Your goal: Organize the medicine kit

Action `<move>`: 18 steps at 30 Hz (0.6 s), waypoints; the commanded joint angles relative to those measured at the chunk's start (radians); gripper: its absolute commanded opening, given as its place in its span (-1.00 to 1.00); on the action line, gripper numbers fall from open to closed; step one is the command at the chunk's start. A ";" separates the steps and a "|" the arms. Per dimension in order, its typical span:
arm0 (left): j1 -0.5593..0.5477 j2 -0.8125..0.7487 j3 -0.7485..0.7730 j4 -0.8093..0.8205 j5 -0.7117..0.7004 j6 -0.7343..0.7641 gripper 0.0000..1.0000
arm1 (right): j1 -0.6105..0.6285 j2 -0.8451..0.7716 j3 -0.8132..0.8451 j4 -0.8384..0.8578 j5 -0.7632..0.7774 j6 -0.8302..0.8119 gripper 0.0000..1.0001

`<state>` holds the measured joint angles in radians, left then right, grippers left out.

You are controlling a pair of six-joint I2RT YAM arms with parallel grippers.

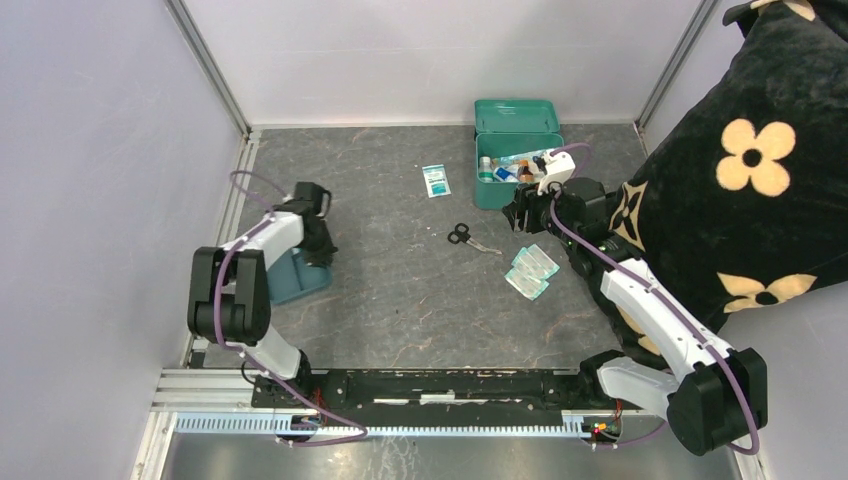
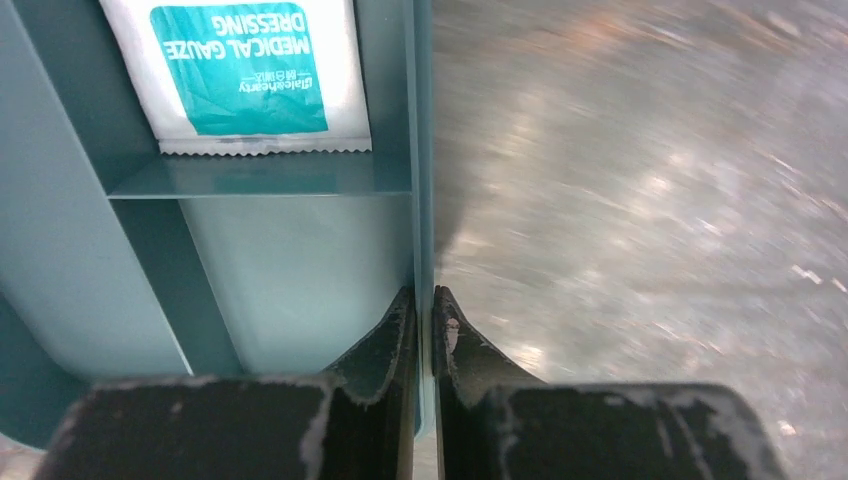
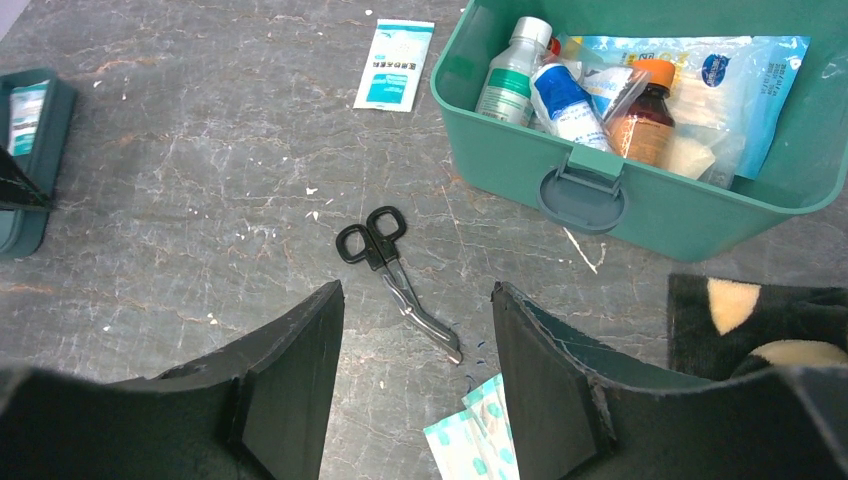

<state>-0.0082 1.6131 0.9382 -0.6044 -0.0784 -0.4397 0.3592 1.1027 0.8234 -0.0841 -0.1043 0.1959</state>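
Note:
The medicine kit [image 1: 517, 193] is a teal-green box standing open at the back, with its lid up. In the right wrist view the kit [image 3: 500, 150] holds bottles, a tube and plastic bags. My left gripper [image 1: 320, 248] is shut on the side wall of a flat teal divided tray [image 1: 298, 280]. The left wrist view shows its fingers [image 2: 395, 335] pinching that wall [image 2: 424, 200], with a medical gauze dressing packet [image 2: 240, 75] in one compartment. My right gripper [image 3: 418, 295] is open and empty above the black scissors [image 3: 395, 265], in front of the kit.
A white and teal packet [image 1: 436, 180] lies left of the kit. Scissors [image 1: 470, 237] lie mid-table. Teal-dotted plaster packets [image 1: 530, 270] lie beside the right arm. A black flowered cushion [image 1: 760, 170] fills the right side. Walls enclose the table.

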 commanded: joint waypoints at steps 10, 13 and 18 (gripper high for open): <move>-0.532 0.105 0.174 0.061 -0.060 -0.254 -0.95 | -0.002 -0.004 -0.013 -0.003 0.035 -0.026 0.25; -0.608 0.151 0.213 0.071 -0.084 -0.307 -0.93 | -0.002 0.003 -0.013 -0.008 0.035 -0.026 0.25; -0.672 0.207 0.250 0.092 -0.093 -0.348 -0.78 | -0.002 0.009 -0.021 -0.018 0.041 -0.029 0.25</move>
<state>-0.6510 1.7889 1.1400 -0.5644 -0.1463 -0.6876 0.3592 1.1080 0.8074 -0.0975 -0.0849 0.1791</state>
